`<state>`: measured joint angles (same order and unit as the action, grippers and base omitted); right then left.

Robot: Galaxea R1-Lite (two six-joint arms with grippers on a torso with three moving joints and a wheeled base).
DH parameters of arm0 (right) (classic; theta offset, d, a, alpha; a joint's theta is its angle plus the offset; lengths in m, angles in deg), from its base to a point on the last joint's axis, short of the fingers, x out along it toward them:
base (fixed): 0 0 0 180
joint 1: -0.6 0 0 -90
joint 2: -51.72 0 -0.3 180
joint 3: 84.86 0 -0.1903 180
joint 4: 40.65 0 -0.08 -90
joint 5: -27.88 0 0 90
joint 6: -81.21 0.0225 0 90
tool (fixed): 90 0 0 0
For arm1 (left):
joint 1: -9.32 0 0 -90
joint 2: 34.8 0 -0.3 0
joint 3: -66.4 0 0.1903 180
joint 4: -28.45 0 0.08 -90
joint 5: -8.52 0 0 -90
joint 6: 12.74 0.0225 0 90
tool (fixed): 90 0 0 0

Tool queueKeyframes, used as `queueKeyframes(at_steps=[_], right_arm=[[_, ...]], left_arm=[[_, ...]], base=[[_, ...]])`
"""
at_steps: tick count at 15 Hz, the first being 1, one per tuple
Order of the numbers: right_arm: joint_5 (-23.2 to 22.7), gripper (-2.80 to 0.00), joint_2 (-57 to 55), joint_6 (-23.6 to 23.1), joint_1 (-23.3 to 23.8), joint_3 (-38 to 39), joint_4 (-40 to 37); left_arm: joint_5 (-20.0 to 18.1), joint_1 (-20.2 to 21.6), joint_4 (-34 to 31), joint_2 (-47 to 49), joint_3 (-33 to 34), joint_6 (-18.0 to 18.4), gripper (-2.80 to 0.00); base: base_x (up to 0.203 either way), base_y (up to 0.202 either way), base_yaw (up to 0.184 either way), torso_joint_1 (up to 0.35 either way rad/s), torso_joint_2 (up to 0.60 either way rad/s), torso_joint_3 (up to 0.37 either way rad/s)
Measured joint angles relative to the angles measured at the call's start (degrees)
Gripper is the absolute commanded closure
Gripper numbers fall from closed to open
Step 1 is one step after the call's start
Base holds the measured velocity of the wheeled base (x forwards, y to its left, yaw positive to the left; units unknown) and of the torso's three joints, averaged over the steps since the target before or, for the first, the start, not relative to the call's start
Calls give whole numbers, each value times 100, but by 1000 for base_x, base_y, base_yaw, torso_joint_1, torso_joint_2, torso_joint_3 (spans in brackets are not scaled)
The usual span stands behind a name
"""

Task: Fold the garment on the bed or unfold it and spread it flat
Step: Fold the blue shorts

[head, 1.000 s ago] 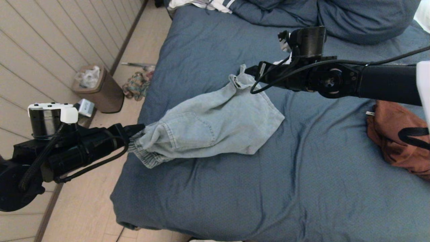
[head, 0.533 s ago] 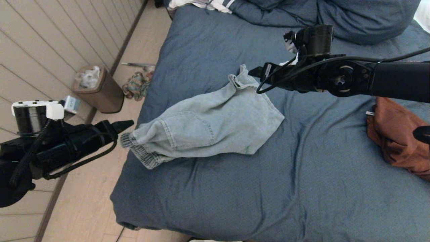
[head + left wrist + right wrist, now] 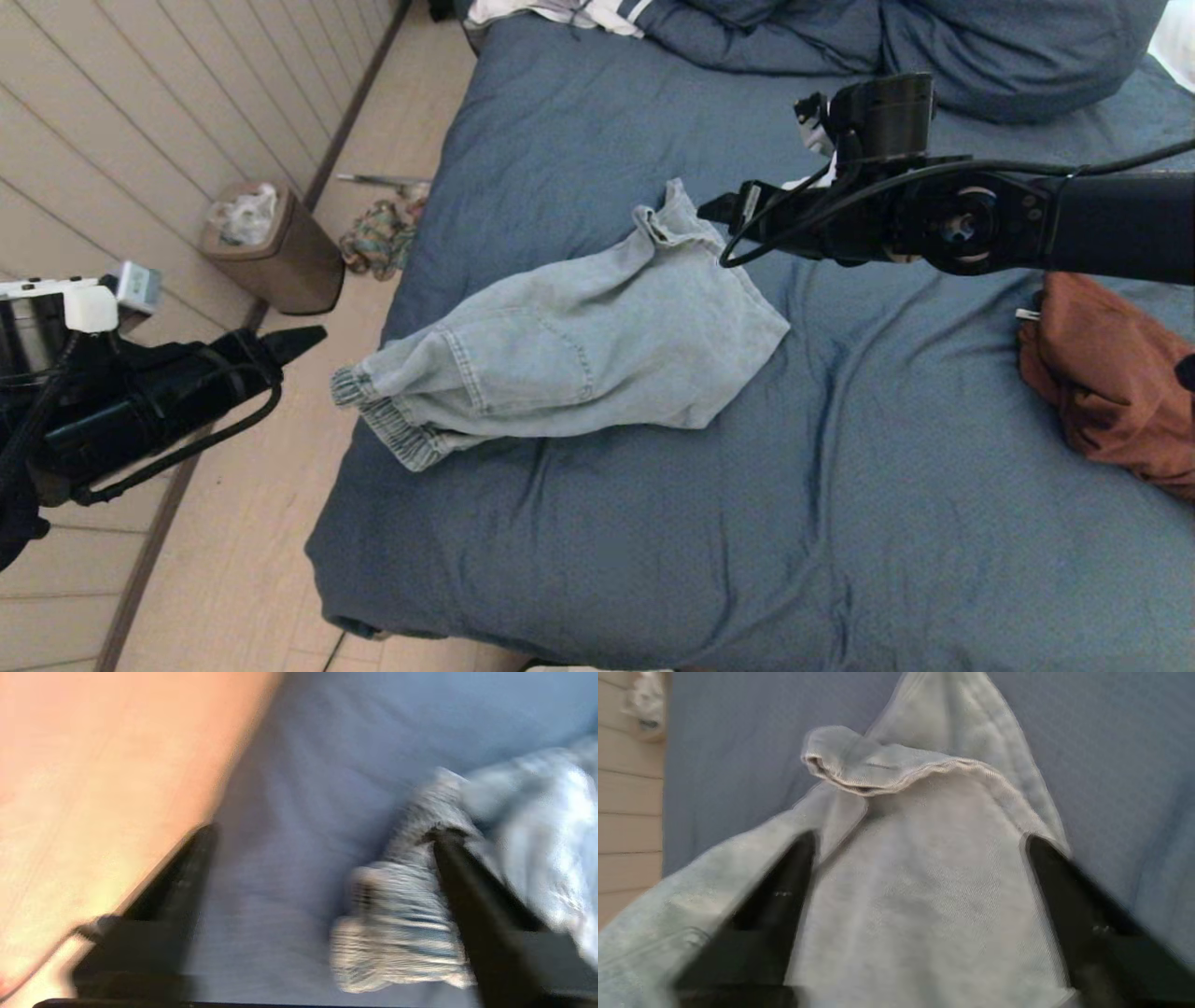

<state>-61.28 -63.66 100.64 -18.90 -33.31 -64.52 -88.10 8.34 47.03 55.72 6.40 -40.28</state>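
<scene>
A pair of pale denim shorts (image 3: 579, 359) lies bunched on the bed (image 3: 840, 523), close to its left edge, with the ribbed elastic waistband (image 3: 387, 434) reaching right to that edge and just over it. The cloth is folded over on itself, a back pocket facing up, and one hem corner is curled up at the side towards the pillows (image 3: 980, 47).

The left gripper (image 3: 303, 338) hangs off the bed's left edge, over the wooden floor (image 3: 243, 523), a little apart from the waistband. Its jaws stand wide apart and hold nothing; in the left wrist view the waistband (image 3: 402, 933) shows past one finger (image 3: 472, 914), though that view is smeared and I can't be sure whether the finger brushes the cloth.

The right gripper (image 3: 724, 207) sits just beside the curled hem corner, towards the middle of the bed. Its jaws are spread wide too, with denim (image 3: 920, 891) lying beneath the two fingers (image 3: 780, 891) rather than pinched between them.

A rust-brown garment (image 3: 1111, 383) is heaped near the bed's right edge. Down on the floor by the wall stand a small brown bin (image 3: 280, 247) and a crumpled patterned cloth (image 3: 378, 238).
</scene>
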Motion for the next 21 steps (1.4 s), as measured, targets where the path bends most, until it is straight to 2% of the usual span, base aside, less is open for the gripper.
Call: queueKeyframes(at_steps=[3,7,9,11,12,17,21], right_arm=[[0,0,-11,-104,40,-42,-48],[10,0,-298,-415,187,-299,-51],[110,0,-520,-447,307,-514,-54],[232,0,-717,-477,374,-628,-14],[261,-280,-800,-483,399,-657,-2],[290,-280,-1124,-610,488,-687,206],[464,-280,-1462,-646,514,-691,746]], left_arm=[[-160,210,-2,-91,235,10,0],[-642,225,34,71,414,-4,0],[-691,221,135,209,423,-7,0],[-681,178,502,276,527,7,0],[-672,148,607,302,565,6,0],[-667,69,628,371,624,2,0],[-666,63,628,385,630,1,0]], base=[[0,0,0,0,0,0],[0,0,0,0,0,0],[0,0,0,0,0,0],[0,0,0,0,0,0],[0,0,0,0,0,0],[0,0,0,0,0,0],[0,0,0,0,0,0]])
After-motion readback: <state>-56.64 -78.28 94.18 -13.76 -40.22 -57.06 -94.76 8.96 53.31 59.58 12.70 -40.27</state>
